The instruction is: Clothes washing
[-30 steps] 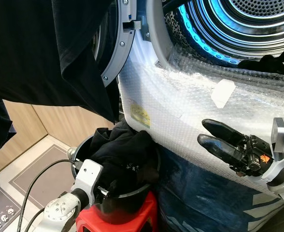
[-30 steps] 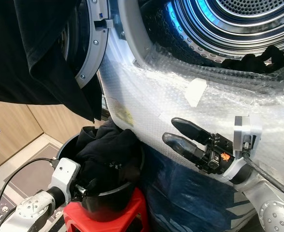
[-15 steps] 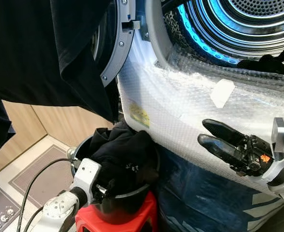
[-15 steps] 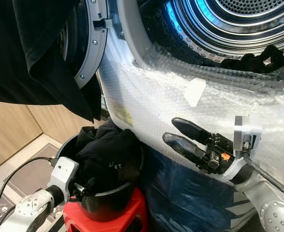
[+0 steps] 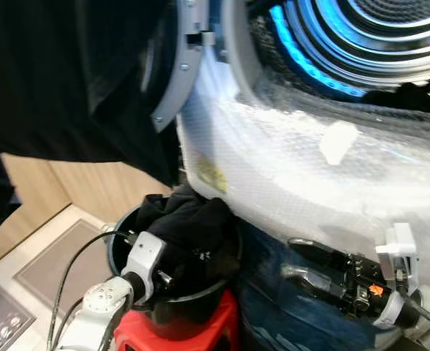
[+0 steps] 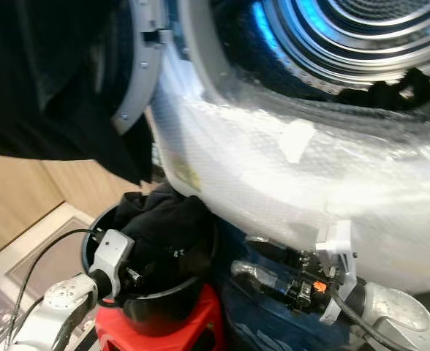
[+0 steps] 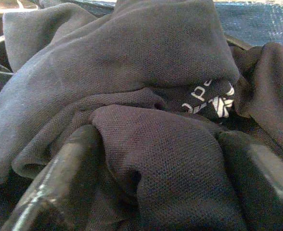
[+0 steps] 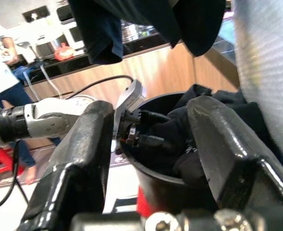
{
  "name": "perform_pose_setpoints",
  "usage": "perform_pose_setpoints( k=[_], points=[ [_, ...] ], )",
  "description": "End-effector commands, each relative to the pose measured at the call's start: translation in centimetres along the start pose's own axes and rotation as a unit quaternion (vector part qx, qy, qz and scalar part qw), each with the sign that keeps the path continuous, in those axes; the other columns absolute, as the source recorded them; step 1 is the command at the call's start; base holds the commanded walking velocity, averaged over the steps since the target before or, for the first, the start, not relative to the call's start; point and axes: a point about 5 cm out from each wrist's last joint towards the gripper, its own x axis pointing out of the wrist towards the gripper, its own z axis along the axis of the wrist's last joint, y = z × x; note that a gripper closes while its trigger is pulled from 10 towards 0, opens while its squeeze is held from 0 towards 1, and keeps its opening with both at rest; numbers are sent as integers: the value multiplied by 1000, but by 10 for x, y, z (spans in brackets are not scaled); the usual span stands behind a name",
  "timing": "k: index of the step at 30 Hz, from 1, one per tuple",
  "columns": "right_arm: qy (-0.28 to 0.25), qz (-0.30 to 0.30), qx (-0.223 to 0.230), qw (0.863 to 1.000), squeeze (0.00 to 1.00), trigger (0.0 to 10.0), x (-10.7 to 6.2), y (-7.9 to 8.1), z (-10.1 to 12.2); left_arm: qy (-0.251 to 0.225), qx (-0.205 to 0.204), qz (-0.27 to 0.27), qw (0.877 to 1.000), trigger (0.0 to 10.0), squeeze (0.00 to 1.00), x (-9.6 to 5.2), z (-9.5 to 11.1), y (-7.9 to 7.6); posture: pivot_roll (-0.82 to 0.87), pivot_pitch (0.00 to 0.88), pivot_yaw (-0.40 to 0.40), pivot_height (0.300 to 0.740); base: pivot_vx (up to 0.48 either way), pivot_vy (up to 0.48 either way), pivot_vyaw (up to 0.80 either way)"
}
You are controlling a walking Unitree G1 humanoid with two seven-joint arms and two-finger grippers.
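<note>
Left gripper (image 7: pixel 156 159) reaches into the round black bucket (image 5: pixel 127 227) of dark crumpled clothes (image 5: pixel 189 227), its two black fingers spread on either side of a fold of the fabric.

The bucket stands on a red plastic stool (image 5: pixel 200 333), just beside the front of the white washing machine wrapped in clear bubble wrap (image 5: pixel 295 168). In the left wrist view a ridge of dark knitted cloth, with a small white logo just past it, bulges between the fingers (image 7: pixel 59 178), which touch it but are not clamped together. The right gripper (image 5: pixel 299 259) hangs with its fingers apart and holding nothing, low in front of the machine, beside the bucket. A black garment (image 5: pixel 69 73) is draped over the machine's open grey-rimmed door (image 5: pixel 175 80). Inside the steel drum lit with blue light (image 5: pixel 361 36) another dark cloth (image 6: pixel 390 88) lies at the lip. In the right wrist view a person (image 8: pixel 2 82) in a white top and blue trousers stands in the background.
</note>
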Motion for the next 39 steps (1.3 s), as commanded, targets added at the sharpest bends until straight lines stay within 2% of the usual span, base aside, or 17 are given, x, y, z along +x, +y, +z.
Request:
perform_pose_setpoints(
  k=[1, 7, 24, 39],
  points=[
    [1, 5, -21, 1000, 0, 10000, 0, 2, 7, 10, -2, -7, 1000, 0, 0, 0, -6, -1, -106, 105, 14, 740, 0, 0, 0],
    [5, 5, -29, 1000, 0, 10000, -1, 4, 6, -3, -3, -17, 1000, 0, 0, 4, -7, -2, -108, 101, 11, 740, 0, 0, 0],
    [9, 8, -29, 1000, 0, 10000, -2, 1, 4, -20, 12, -20, 1000, 0, 0, -2, -5, -6, -86, 106, 13, 740, 0, 0, 0],
    [6, 24, -25, 999, 0, 10000, 8, -5, -1, -48, 23, 8, 999, 0, 0, -16, 3, -18, -25, 99, 6, 740, 0, 0, 0]
  ],
)
